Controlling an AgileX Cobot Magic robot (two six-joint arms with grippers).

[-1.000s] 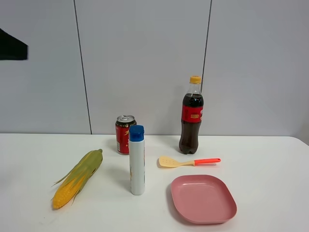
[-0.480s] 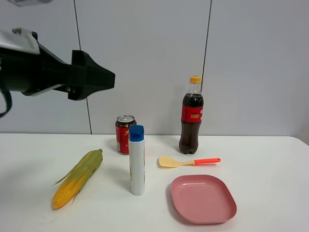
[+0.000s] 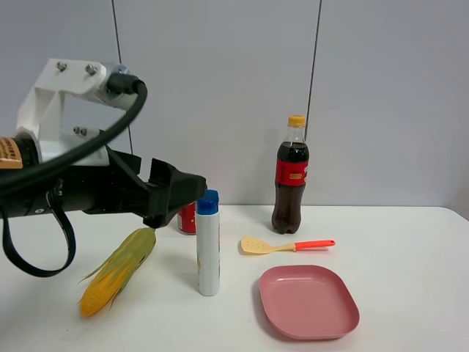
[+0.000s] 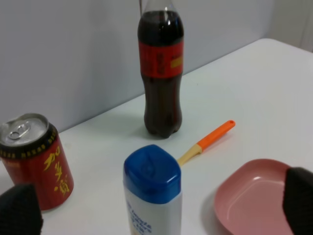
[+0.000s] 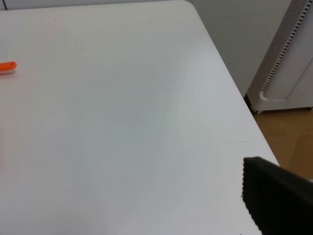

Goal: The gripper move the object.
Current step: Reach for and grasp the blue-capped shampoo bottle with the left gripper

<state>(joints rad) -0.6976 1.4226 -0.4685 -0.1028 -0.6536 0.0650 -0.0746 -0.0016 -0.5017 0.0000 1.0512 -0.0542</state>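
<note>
In the exterior high view the left gripper point(image 3: 192, 188) is seen level with the blue cap point(image 3: 207, 202) of the white bottle point(image 3: 209, 253), at about 9 o'clock from it; whether claw and cap touch cannot be told here. The bottle stands upright on the table point(image 3: 410, 242), with the red can point(image 3: 187, 219) just behind at 11 o'clock, the corn cob point(image 3: 121, 268) at 9 o'clock, the cola bottle point(image 3: 291, 183) at 2 o'clock and the pink plate point(image 3: 352, 315) at 4 o'clock. Being tall and slim, the bottle is judged easy to topple; the claw should be brought lower, onto the body below the cap, centred before it is closed, and kept off the can.

In the left wrist view the claw is spread wide, with its fingertips point(image 4: 18, 213) far out to either side and the bottle between them, untouched; a blue cap, a smooth white body and small blue print are shown; a slippery surface is to be expected, so a firm, even squeeze is advised.

In the right wrist view only one dark finger of the right gripper point(image 5: 276, 198) is shown over the table; its opening cannot be told; the bottle is not seen.
</note>
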